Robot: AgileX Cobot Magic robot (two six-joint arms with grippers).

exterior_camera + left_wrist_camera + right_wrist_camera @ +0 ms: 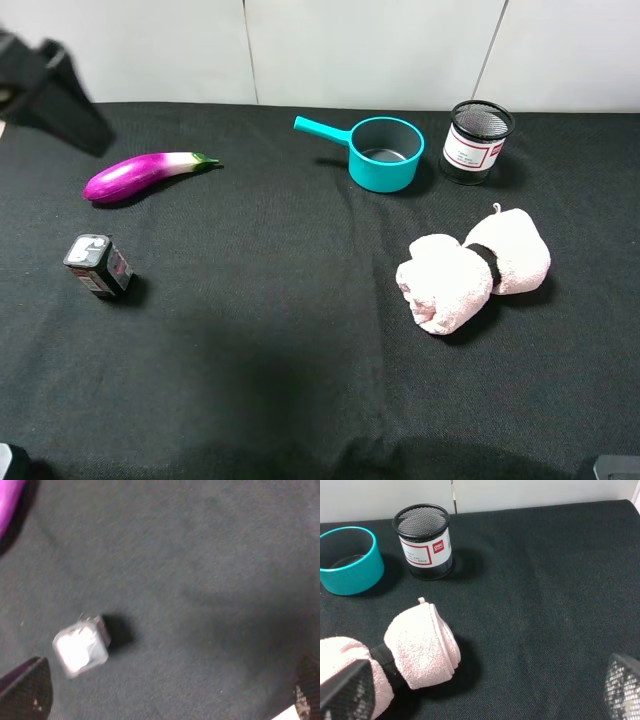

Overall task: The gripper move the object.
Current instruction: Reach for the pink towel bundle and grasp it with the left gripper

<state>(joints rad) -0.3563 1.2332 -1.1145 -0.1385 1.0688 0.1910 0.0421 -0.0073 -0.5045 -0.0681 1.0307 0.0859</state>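
1. On the right half of the counter (300, 380), the pink towel (475, 268) (420, 647) is lying on its side. A black band (483, 258) is pinching its middle, and it is touching nothing else.
2. Wide bare cloth is stretching in front of the towel and away to its left, as far as the counter's near edge.
3. Behind it, toward the back edge, the mesh cup (477, 140) and the teal pot (385, 153) are standing just beside each other, both apart from the towel.
4. I am seeing the right tool (485, 692) hanging near the towel with its fingers spread wide and nothing between them. Only the fingertips (345, 692) are showing, and one is covering part of the towel's nearer lobe.
5. I am seeing the left tool (165, 690) gaping just as wide over bare cloth, holding nothing, near the small box (80, 647) (98, 265). That box is showing blurred, so I am not making out its label.
6. At the wrist picture's edge the eggplant (7, 505) (140, 175) is being cut off. From the high view it is lying well apart from the box on the left half.
7. Over the far left corner a dark blurred arm part (50, 85) is showing, but I cannot tell which part.
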